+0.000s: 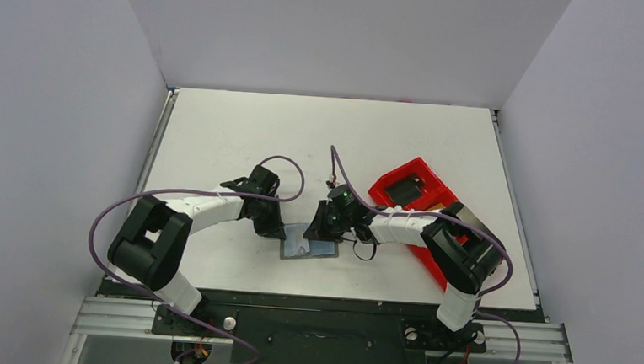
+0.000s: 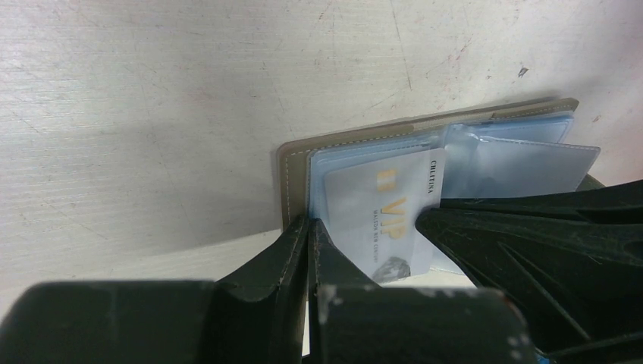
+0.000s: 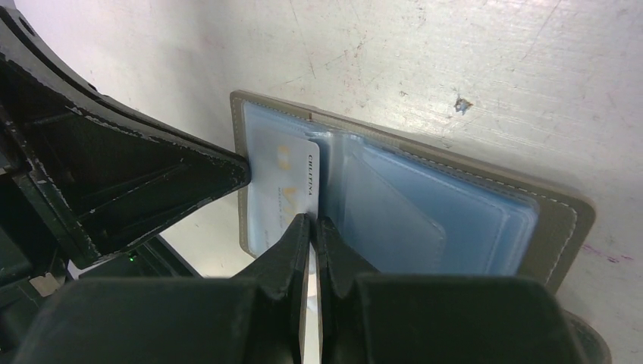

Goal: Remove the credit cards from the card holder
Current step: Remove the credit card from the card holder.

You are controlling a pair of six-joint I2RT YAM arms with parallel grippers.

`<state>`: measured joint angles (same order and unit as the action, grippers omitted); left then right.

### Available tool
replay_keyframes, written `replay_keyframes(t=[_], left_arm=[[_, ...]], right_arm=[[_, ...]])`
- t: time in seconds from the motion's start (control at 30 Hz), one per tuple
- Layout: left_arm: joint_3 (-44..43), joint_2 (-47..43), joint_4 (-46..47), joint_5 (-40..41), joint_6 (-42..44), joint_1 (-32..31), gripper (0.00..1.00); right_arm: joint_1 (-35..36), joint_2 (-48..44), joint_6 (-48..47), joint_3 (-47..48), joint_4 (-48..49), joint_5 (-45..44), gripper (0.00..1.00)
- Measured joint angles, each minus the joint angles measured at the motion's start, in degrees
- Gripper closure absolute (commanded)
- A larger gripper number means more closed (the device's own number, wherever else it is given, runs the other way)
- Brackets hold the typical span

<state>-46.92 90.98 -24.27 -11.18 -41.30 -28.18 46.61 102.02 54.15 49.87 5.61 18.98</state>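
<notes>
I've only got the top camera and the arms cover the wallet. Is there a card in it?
Observer: Yes, one pale card with gold VIP lettering sits in the open card holder.
Operator: Are the right arm's jaws open?
Observer: No, the right gripper is shut, tips at the card's edge by the fold.
Operator: And the left?
Observer: The left gripper is shut too, tips on the holder's outer border.

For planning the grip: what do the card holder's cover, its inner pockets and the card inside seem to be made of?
Card holder cover: likely faux leather, matte taupe, stitched edge. Pockets: clear soft plastic, glossy, bluish. Card: probably stiff plastic, pale, gold print.
</notes>
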Motion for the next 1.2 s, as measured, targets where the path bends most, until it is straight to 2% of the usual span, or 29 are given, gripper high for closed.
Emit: replay_keyframes(t=[1.2], left_arm=[[-0.9, 0.3, -1.3, 0.6, 0.1, -0.2, 1.0]], right_arm=[[-4.7, -9.5, -3.2, -3.9, -6.8, -2.5, 1.0]])
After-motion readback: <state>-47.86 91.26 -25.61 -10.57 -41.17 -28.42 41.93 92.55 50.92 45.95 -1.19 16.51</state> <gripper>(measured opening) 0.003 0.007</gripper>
